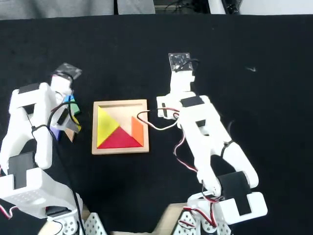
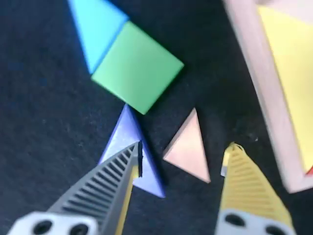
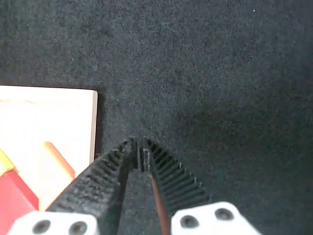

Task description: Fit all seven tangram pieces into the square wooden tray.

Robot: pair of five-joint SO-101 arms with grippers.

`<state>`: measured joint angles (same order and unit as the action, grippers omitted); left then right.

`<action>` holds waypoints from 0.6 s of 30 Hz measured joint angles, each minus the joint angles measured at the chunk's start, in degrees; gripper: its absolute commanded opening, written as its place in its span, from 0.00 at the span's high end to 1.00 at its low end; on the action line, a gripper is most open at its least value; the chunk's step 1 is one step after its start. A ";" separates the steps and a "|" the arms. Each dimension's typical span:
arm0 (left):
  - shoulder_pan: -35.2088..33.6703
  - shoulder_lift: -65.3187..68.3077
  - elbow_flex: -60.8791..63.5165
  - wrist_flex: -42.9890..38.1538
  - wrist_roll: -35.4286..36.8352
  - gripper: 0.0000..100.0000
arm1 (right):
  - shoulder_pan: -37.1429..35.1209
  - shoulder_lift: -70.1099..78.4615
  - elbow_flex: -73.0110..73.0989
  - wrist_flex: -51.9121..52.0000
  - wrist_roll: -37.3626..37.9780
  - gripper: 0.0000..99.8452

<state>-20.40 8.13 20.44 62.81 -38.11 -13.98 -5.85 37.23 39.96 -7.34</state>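
Left gripper (image 2: 184, 150) open astride tan triangle (image 2: 190, 142), right gripper (image 3: 139, 147) closed beside wooden tray (image 3: 89, 117)

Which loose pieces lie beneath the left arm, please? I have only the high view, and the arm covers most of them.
Observer: Four: a light blue piece, a green square, a violet triangle and a peach triangle.
Operator: Thank you. Is the left gripper on one of them?
Observer: The left gripper is open and straddles the peach triangle.
Operator: And is the right gripper holding anything?
Observer: No. The right gripper is shut on nothing, over the black cloth just beside the tray.
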 measured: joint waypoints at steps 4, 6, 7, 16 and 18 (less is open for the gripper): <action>0.97 0.00 0.00 0.00 5.10 0.73 | 0.00 0.00 0.00 0.00 0.00 0.98; 1.93 0.00 0.09 0.00 6.68 0.73 | 0.00 0.00 0.00 0.00 0.00 0.98; 2.37 0.00 0.18 0.00 7.65 0.73 | 0.00 0.00 0.00 0.00 0.00 0.98; 2.73 7.30 0.00 0.00 11.52 0.73 | 0.00 0.00 0.00 0.00 0.00 0.98; 2.29 7.38 -0.35 0.00 11.52 0.73 | 0.00 0.00 0.00 0.00 0.00 0.98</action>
<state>-18.11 15.52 20.09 62.81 -26.59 -13.98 -5.85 37.23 39.96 -7.34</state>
